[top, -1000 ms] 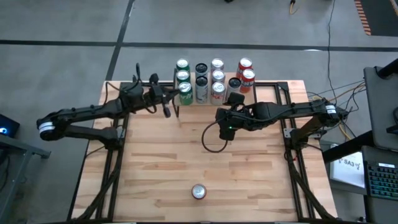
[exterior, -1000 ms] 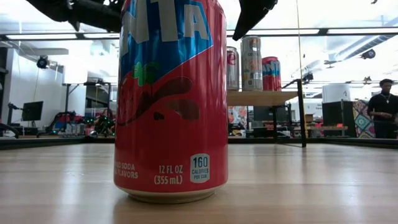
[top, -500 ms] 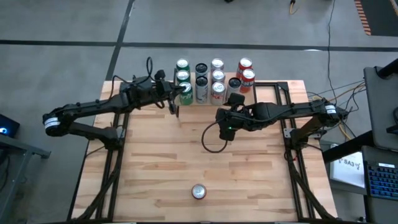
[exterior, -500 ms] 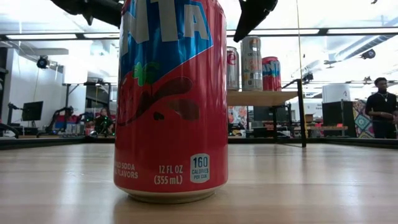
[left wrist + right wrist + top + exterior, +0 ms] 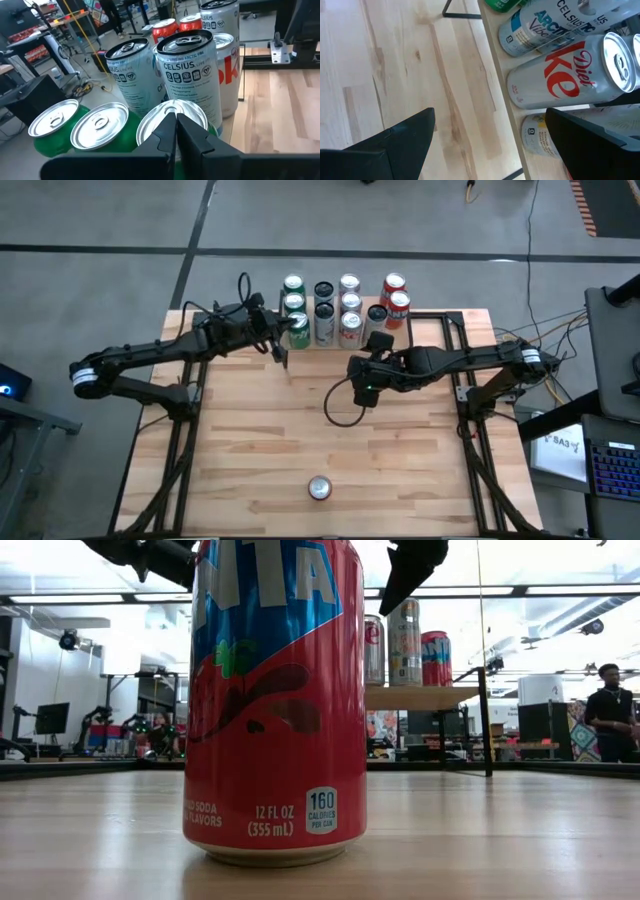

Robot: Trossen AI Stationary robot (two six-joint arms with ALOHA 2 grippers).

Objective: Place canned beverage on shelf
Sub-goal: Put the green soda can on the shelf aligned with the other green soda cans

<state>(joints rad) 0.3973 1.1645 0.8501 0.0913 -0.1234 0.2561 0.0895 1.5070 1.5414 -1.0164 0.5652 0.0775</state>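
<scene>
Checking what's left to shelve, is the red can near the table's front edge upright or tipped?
Upright. The red can stands on its base in the low view; from above its round top shows.

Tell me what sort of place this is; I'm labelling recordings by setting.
Probably a robotics lab or workshop: bare concrete floor, ceiling strip lights, and equipment stands behind the butcher-block table.

2 dark, slender jointed arms: left arm [image 5: 150, 360] with white band at frame left, right arm [image 5: 470, 360] white-banded at right, black cable looped beneath.
</scene>
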